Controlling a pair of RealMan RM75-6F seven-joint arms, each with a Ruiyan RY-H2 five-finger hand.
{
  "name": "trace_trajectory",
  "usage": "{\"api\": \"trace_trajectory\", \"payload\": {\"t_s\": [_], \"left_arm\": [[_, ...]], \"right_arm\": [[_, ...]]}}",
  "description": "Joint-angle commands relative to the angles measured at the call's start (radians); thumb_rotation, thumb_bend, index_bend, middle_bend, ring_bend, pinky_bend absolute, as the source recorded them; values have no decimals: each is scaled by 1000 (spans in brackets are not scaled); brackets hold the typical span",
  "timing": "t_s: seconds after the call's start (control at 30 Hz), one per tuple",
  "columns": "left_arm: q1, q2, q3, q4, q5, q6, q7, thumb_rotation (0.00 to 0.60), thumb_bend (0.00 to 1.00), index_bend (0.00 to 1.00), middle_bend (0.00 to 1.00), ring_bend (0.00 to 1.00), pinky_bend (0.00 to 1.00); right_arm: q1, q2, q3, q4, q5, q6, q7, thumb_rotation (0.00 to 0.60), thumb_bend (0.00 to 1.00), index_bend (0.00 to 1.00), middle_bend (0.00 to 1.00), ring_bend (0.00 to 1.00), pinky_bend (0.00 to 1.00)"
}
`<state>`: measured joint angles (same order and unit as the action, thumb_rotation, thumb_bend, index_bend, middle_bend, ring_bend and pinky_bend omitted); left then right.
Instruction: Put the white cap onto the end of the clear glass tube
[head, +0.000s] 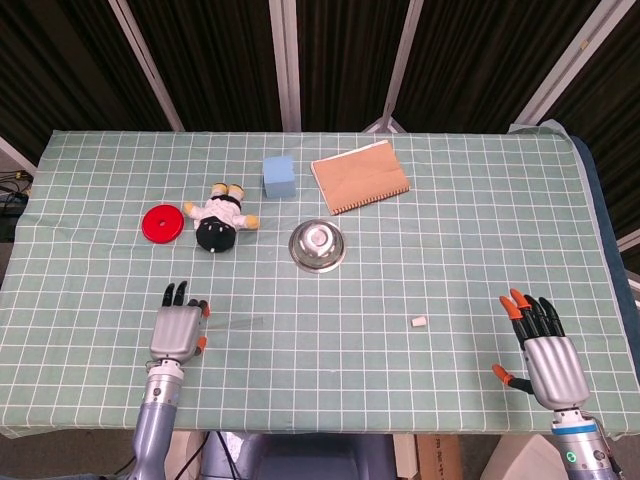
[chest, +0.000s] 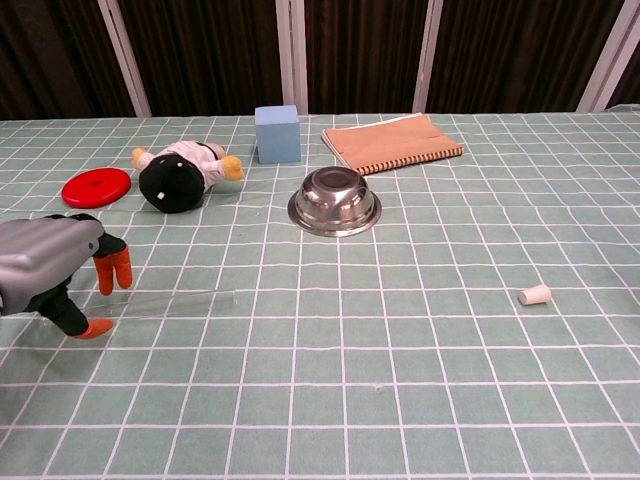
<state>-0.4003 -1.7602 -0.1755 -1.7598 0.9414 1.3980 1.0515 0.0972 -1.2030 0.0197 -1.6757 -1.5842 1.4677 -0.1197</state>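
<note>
The clear glass tube (chest: 175, 299) lies flat on the green checked cloth at the front left, faint in the head view (head: 235, 323). My left hand (head: 178, 328) (chest: 55, 270) hovers over the tube's left end, fingers apart and pointing forward, holding nothing. The small white cap (head: 420, 322) (chest: 534, 294) lies on its side at the front right, far from the tube. My right hand (head: 545, 355) is open near the front right edge, well right of the cap. It does not show in the chest view.
A steel bowl (head: 317, 245) sits upside down mid-table. Behind it lie a brown notebook (head: 360, 176), a blue cube (head: 279, 176), a plush toy (head: 221, 218) and a red disc (head: 163, 222). The table's front edge runs close to both hands.
</note>
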Motion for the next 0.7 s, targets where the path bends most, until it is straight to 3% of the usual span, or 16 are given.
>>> {"api": "trace_trajectory", "payload": {"t_s": [0.03, 0.47, 0.7], "left_arm": [[-8, -14, 4, 12, -7, 8, 5, 600, 379, 441, 427, 61, 0], [-30, -39, 13, 35, -44, 28, 13, 600, 424, 487, 473, 74, 0], [-41, -39, 11, 36, -55, 33, 4, 600, 567, 512, 522, 91, 0]], "right_arm": [[0, 1, 0, -1, 1, -1, 2, 600, 186, 0, 0, 0, 0], [0, 3, 1, -7, 4, -1, 3, 600, 186, 0, 0, 0, 0], [0, 2, 2, -8, 6, 0, 3, 600, 186, 0, 0, 0, 0]]}}
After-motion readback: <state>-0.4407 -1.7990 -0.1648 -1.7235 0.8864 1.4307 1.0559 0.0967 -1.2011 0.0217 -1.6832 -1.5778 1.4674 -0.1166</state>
